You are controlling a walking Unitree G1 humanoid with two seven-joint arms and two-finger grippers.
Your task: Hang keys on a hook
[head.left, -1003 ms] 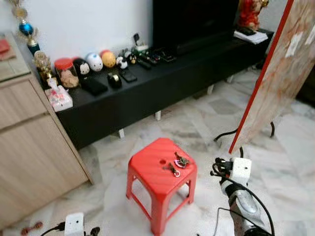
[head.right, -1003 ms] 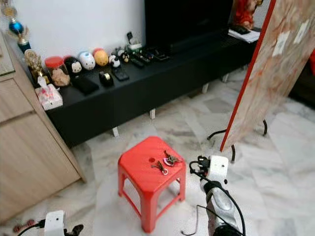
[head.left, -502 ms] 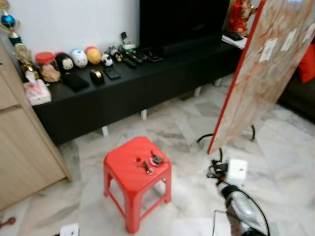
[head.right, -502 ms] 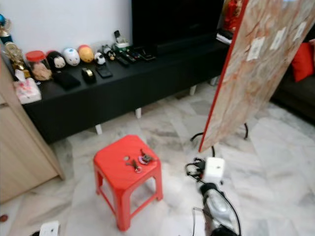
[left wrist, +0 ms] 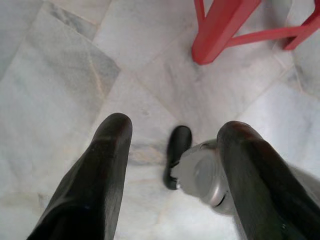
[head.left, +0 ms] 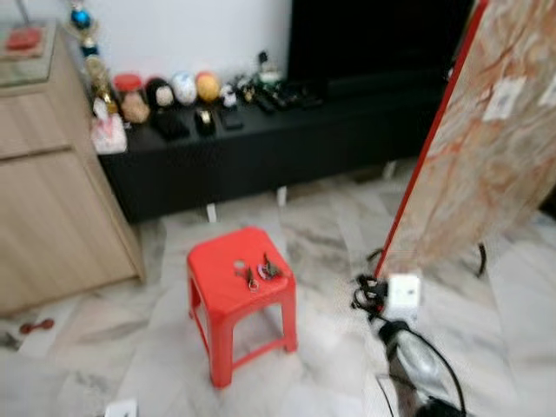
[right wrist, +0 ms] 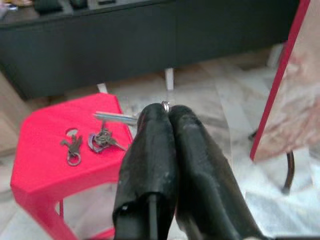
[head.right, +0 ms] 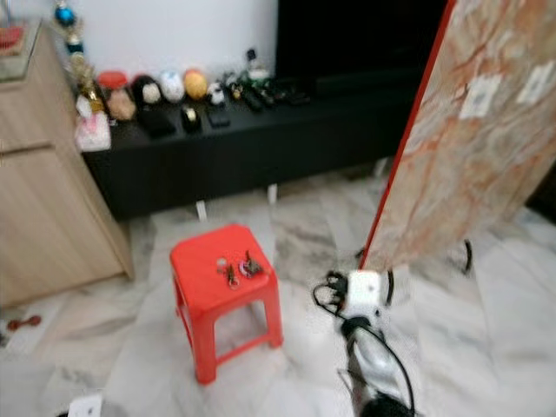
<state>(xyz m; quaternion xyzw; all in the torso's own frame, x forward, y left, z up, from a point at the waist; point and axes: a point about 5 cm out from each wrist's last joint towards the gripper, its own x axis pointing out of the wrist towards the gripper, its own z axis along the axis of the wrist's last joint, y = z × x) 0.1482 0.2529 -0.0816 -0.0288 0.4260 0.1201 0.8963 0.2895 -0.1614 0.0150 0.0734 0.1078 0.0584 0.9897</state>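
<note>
Nearest, at the bottom left of the head views, the left arm hangs low. In the left wrist view the left gripper [left wrist: 172,150] points down at the pale marble floor [left wrist: 65,75], its two black fingers [left wrist: 100,175] spread wide with nothing between them; a red stool leg [left wrist: 220,30] stands beyond.

At near right, the right arm [head.left: 415,356] reaches forward over the floor. In the right wrist view the right gripper [right wrist: 167,112] has its fingers pressed together, pinching a key [right wrist: 117,117] whose silver blade sticks out sideways from the fingertips, with a small ring showing at the tips.

Farther in, left of the right arm, stands the red stool [head.left: 239,295] on the marble. Two more sets of keys [head.left: 259,273] lie on its seat, close together near the middle, just beside a small round hole; in the right wrist view they appear as two separate bunches [right wrist: 87,142].

To the right, a tall marbled board [head.left: 482,165] with a red edge leans upright on a dark stand. At far left is a light wooden cabinet [head.left: 56,200]. Along the far wall runs a low black console [head.left: 287,130] carrying a row of small round figurines, jars and dark flat items [head.left: 182,95], with a large dark screen [head.left: 373,39] above it. Both head views are blurred.
</note>
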